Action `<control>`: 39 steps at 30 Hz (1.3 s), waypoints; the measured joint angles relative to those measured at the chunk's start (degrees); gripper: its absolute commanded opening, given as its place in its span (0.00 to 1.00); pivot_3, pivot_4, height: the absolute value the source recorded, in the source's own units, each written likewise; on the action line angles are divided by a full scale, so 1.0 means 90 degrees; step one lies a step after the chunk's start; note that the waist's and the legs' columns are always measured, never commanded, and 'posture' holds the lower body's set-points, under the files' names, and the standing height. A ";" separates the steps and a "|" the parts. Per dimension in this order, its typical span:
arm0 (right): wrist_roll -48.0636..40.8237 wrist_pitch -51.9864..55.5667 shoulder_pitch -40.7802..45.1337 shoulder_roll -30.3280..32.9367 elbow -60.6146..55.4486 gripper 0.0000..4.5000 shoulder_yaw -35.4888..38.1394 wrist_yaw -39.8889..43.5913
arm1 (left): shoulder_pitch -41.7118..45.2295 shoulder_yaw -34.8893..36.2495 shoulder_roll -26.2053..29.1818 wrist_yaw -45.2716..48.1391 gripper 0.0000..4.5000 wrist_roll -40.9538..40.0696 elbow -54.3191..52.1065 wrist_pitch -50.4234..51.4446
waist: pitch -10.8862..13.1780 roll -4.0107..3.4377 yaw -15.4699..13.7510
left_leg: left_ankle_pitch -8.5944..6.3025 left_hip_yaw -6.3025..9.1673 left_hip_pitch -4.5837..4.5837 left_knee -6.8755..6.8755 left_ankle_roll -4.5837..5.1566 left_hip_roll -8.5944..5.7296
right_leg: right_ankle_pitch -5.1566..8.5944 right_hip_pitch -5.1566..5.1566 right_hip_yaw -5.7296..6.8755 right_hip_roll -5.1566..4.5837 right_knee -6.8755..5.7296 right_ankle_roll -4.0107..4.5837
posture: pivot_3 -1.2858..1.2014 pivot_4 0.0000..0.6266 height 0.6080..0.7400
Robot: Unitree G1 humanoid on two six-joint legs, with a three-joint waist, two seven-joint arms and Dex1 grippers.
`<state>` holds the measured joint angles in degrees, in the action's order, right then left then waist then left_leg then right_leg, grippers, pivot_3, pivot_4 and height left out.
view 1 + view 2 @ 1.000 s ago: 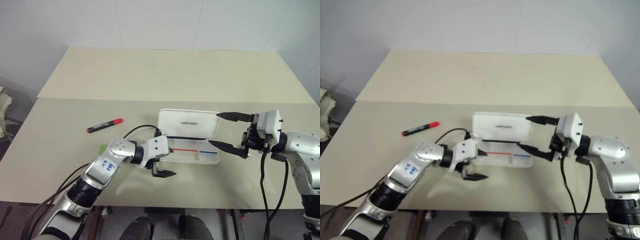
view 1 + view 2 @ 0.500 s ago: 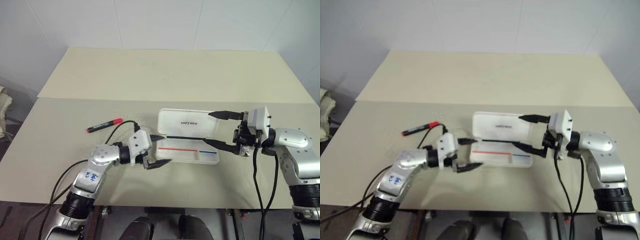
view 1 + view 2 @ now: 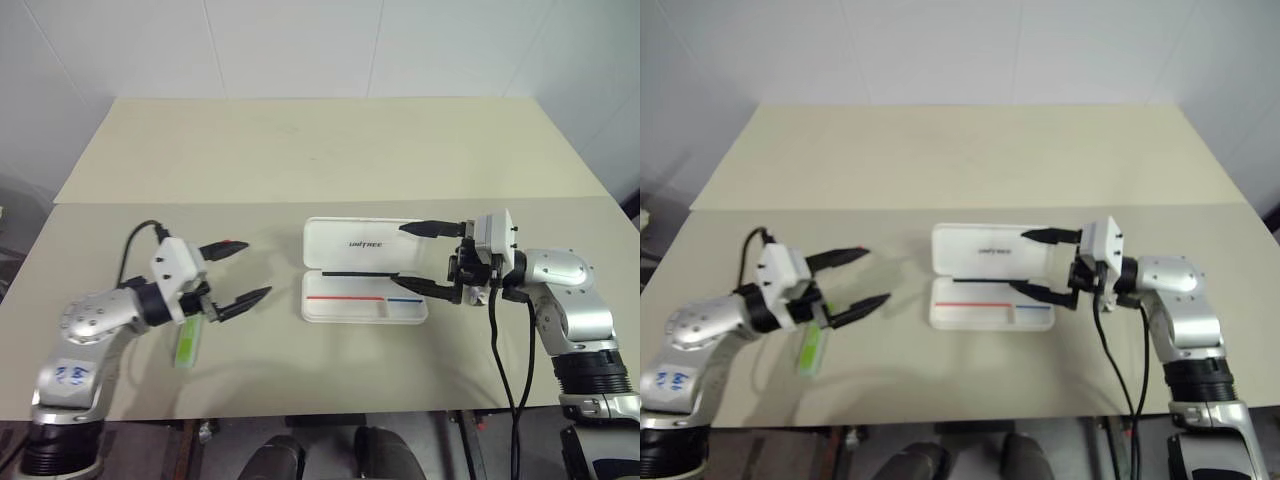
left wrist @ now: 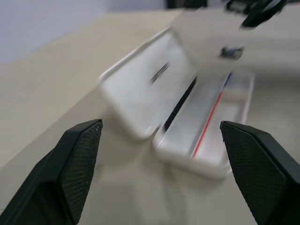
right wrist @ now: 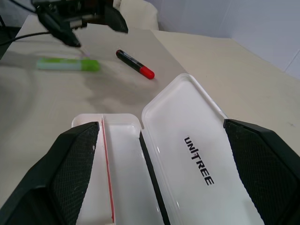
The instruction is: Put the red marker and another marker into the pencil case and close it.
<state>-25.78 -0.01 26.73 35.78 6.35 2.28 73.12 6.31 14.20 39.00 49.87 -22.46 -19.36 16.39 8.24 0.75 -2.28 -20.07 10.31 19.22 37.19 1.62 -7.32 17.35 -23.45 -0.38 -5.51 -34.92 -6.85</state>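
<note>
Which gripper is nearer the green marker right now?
Left. The left gripper hangs open just beside the green marker; the right gripper is far across, at the pencil case.

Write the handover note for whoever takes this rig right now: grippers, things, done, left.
Left gripper: open, empty, out at the table's left.
Right gripper: open, empty, its fingers at the right end of the case.
Case: lid open, tray empty, mid-table.
Red marker: on the table left of the case, by the left gripper's upper finger.
Green marker: on the table under the left gripper.
Done: case opened.
Left: put both markers in, close the lid.
</note>
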 measured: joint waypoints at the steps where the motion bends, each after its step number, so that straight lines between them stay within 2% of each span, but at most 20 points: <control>1: 0.0005 -0.0003 0.0008 -0.0018 0.0045 1.00 -0.0002 0.0006 | -0.0019 0.0152 0.0087 -0.0001 0.95 0.0000 0.0083 -0.0001 | 0.0000 0.0000 -0.0002 | 0.0000 0.0000 0.0000 0.0001 0.0000 0.0000 | -0.0001 0.0001 0.0001 0.0000 0.0002 0.0001 | 0.52 0.24 1.00; 5: 0.0035 -0.0006 0.0110 -0.0056 0.0091 1.00 -0.0013 0.0041 | -0.0013 0.0490 0.0387 0.0031 0.95 0.0035 0.0706 -0.0147 | 0.0003 -0.0005 -0.0030 | 0.0000 0.0000 0.0000 -0.0001 0.0000 0.0000 | -0.0003 0.0001 0.0002 0.0000 0.0003 0.0003 | 0.52 0.24 1.00; 11: 0.0060 -0.0007 0.0136 -0.0076 0.0088 1.00 -0.0013 0.0037 | 0.0304 0.0522 0.0708 0.0270 0.95 0.0316 0.1988 -0.0771 | 0.0003 -0.0005 -0.0016 | 0.0000 0.0002 0.0001 -0.0010 0.0000 0.0001 | -0.0004 -0.0007 0.0008 0.0000 0.0000 0.0003 | 0.52 0.24 1.00; 19: 0.0057 0.0019 -0.0102 -0.0080 -0.0202 1.00 0.0032 -0.0164 | 0.1556 -0.0121 0.0972 0.0665 0.95 0.1011 0.4354 -0.1765 | 0.0003 -0.0005 0.0072 | -0.0002 0.0004 0.0001 -0.0005 0.0003 -0.0002 | -0.0009 -0.0015 0.0022 -0.0002 -0.0021 0.0002 | 0.52 0.24 1.00; 29: 0.0048 0.0186 -0.0344 -0.0032 -0.0710 1.00 0.0083 -0.0433 | 0.3281 -0.0857 0.1023 0.1502 0.95 0.1615 0.7339 -0.2720 | -0.0001 0.0002 0.0177 | -0.0003 0.0002 0.0001 0.0004 0.0004 -0.0003 | -0.0021 -0.0032 0.0033 -0.0003 -0.0060 0.0001 | 0.52 0.24 1.00; 34: 0.0011 0.0279 -0.0514 0.0014 -0.0954 1.00 0.0150 -0.0568 | 0.3696 -0.1095 0.1025 0.1760 0.95 0.1917 0.8411 -0.3000 | -0.0002 0.0004 0.0244 | -0.0006 0.0006 0.0002 0.0006 0.0011 -0.0004 | -0.0024 -0.0039 0.0033 -0.0003 -0.0073 0.0000 | 0.52 0.24 1.00; 38: -0.0022 0.0321 -0.0552 0.0059 -0.1044 1.00 0.0237 -0.0638 | 0.3943 -0.1205 0.1030 0.1841 0.95 0.2084 0.8838 -0.3225 | -0.0002 0.0003 0.0256 | -0.0012 0.0004 0.0001 0.0016 0.0020 -0.0008 | -0.0027 -0.0038 0.0030 -0.0005 -0.0079 -0.0004 | 0.52 0.24 1.00; 39: -0.0029 0.0329 -0.0552 0.0064 -0.1084 1.00 0.0252 -0.0647 | 0.3997 -0.1213 0.1030 0.1846 0.91 0.2130 0.8928 -0.3266 | -0.0003 0.0004 0.0257 | -0.0012 0.0004 0.0001 0.0017 0.0020 -0.0008 | -0.0028 -0.0038 0.0031 -0.0005 -0.0079 -0.0004 | 0.52 0.24 1.00</control>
<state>-26.04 2.95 21.77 36.36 -3.40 4.55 67.29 42.29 3.28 48.27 66.49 -3.30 60.99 -13.01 8.22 0.79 0.03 -20.18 10.34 19.23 37.34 1.80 -7.39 17.10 -23.79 -0.11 -5.55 -35.63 -6.88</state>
